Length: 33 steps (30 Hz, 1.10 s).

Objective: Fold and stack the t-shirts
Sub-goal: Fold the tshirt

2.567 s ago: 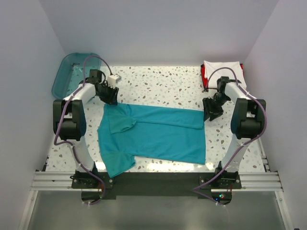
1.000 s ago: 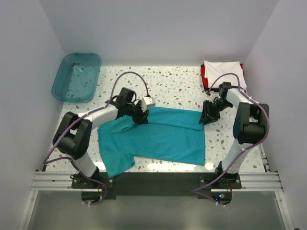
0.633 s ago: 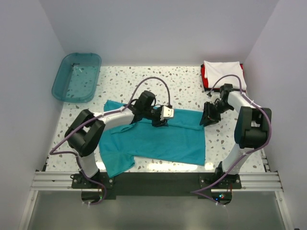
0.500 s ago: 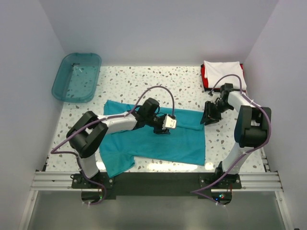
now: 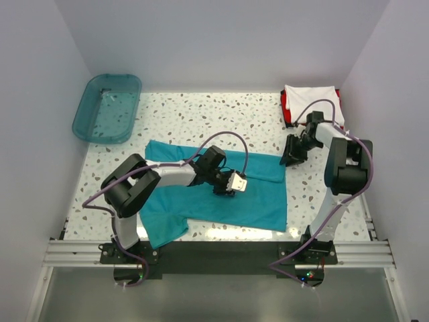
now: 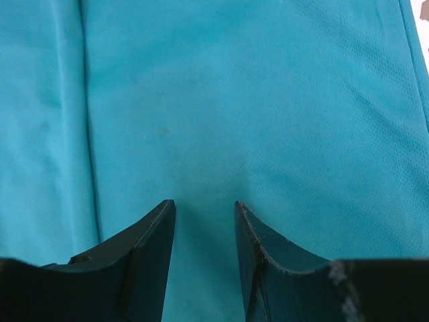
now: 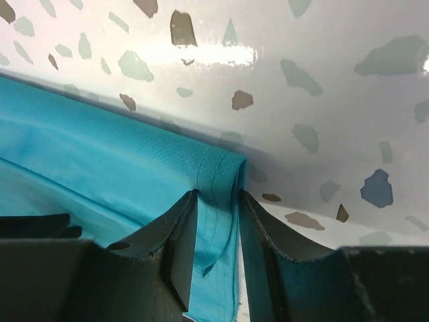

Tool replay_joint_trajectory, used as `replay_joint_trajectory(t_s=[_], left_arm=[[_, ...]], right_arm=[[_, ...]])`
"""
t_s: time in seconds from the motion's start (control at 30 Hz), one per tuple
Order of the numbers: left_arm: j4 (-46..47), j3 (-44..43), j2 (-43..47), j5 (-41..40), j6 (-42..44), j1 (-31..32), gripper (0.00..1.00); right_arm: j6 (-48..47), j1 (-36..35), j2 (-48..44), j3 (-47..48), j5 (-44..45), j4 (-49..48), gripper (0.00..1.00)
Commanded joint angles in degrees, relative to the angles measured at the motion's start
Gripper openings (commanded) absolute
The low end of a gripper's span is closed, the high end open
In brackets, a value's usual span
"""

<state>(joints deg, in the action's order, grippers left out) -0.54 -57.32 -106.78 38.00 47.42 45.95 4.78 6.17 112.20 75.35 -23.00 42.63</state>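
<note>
A teal-blue t-shirt [image 5: 258, 201] lies flat across the speckled table [image 5: 221, 114], its far edge folded over. My left gripper [image 5: 233, 183] reaches over the shirt's middle. In the left wrist view it [image 6: 204, 204] is open just above the smooth teal cloth [image 6: 268, 100], holding nothing. My right gripper [image 5: 292, 153] sits at the shirt's far right corner. In the right wrist view it [image 7: 218, 194] is closing on the doubled hem [image 7: 224, 171]. A folded white t-shirt [image 5: 310, 96] rests on a red t-shirt [image 5: 285, 106] at the back right.
A translucent teal plastic bin [image 5: 84, 102] stands at the back left corner. Side walls close in the table on both sides. The near edge carries the arms' bases on a metal rail [image 5: 214, 253].
My left arm has swept rightward from the shirt's left shoulder to its middle, and the far left part now lies flat. The right gripper has stayed at the corner hem.
</note>
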Motion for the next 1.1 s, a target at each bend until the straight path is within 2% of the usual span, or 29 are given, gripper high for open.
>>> replay_joint_trajectory(t_s=[0.0,0.7,0.83,0.93,1.07], left_arm=[[-1.92,-2.71,-0.97,0.94,2.59,0.45,0.45],[-4.74,-3.06,-2.03,0.76,4.79,0.54,0.45],[-5.0,-2.8,-1.85,0.85,4.79,0.45,0.44],[-5.0,-2.89,-2.03,0.94,4.7,0.54,0.44],[-5.27,-2.89,-2.11,0.85,4.97,0.54,0.44]], right_arm=[[1.55,0.15,1.17,3.04,-0.11,-2.11,0.35],[1.9,0.15,0.65,3.84,-1.34,-1.15,0.3],[1.99,0.15,-0.14,3.31,-1.69,-1.06,0.26],[2.08,0.15,-0.23,3.4,-1.78,-1.24,0.19],[1.82,0.07,0.03,4.54,-1.6,-1.24,0.14]])
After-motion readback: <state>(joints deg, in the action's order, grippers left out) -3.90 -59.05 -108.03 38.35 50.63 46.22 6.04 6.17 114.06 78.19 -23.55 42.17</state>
